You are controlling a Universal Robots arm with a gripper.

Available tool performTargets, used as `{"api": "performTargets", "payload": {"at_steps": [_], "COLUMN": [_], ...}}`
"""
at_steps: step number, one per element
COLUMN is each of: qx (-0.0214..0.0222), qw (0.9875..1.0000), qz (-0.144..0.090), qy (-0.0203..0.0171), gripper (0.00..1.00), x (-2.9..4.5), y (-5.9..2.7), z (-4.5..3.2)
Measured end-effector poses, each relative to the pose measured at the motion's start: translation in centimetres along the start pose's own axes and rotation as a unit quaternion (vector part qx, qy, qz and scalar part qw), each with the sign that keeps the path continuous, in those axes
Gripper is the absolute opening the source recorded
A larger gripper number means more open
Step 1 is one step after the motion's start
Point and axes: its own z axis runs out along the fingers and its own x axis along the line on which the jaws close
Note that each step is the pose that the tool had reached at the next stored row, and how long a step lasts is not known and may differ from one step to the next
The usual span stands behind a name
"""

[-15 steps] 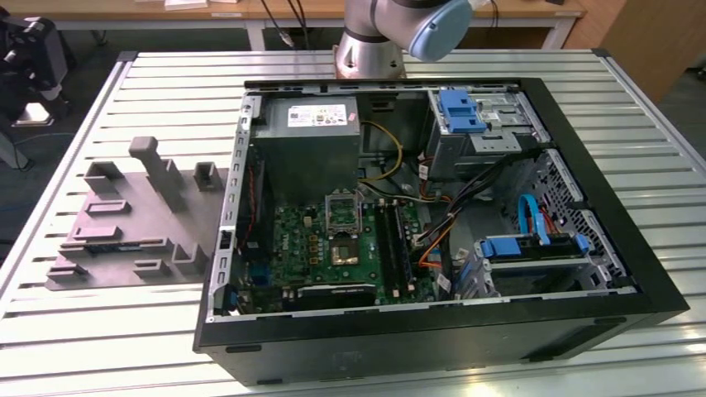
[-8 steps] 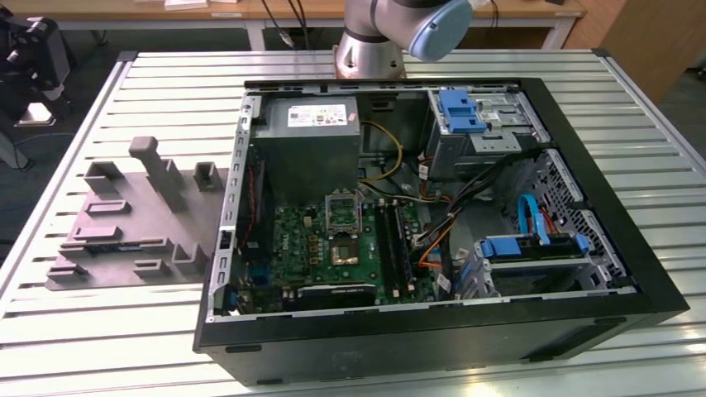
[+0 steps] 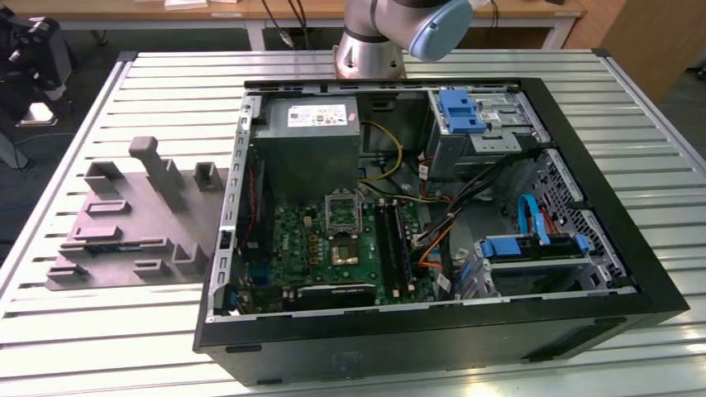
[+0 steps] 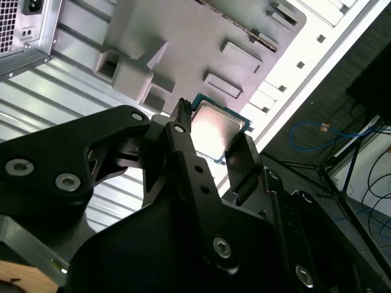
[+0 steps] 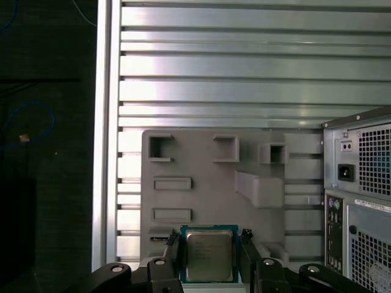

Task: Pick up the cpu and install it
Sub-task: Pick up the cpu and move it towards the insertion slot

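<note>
My jaws are clamped on the cpu (image 5: 209,256) (image 4: 219,127), with one finger (image 5: 172,253) on each side edge. Its silvery top faces the camera in both wrist views. The cpu is held up in the air, well above the grey moulded tray (image 5: 201,201) (image 4: 201,36) straight below the jaws. The tray lies flat on the worktop (image 5: 220,67), which is bright ribbed metal slats running out past the tray. Beside the tray, off to one side of the jaws, is the computer case (image 5: 360,183), rear vents and power inlet showing. The exterior view shows the tray (image 3: 121,240) and the case (image 3: 441,347) with its side open. A green board (image 3: 320,248) sits inside, and my arm (image 3: 386,33) rises behind. Past the worktop edge there is dark floor (image 5: 49,152) and a blue cable (image 5: 30,119). Wooden desks (image 3: 331,8) stand at the back of the room.
</note>
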Motion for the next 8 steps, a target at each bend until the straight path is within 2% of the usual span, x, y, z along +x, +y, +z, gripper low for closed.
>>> {"api": "performTargets", "payload": {"at_steps": [8], "qx": [0.0], "qw": [1.0], "qz": [0.0], "qy": [0.0], "gripper": [0.47], "x": [-0.21], "y": [0.0], "z": [0.01]}}
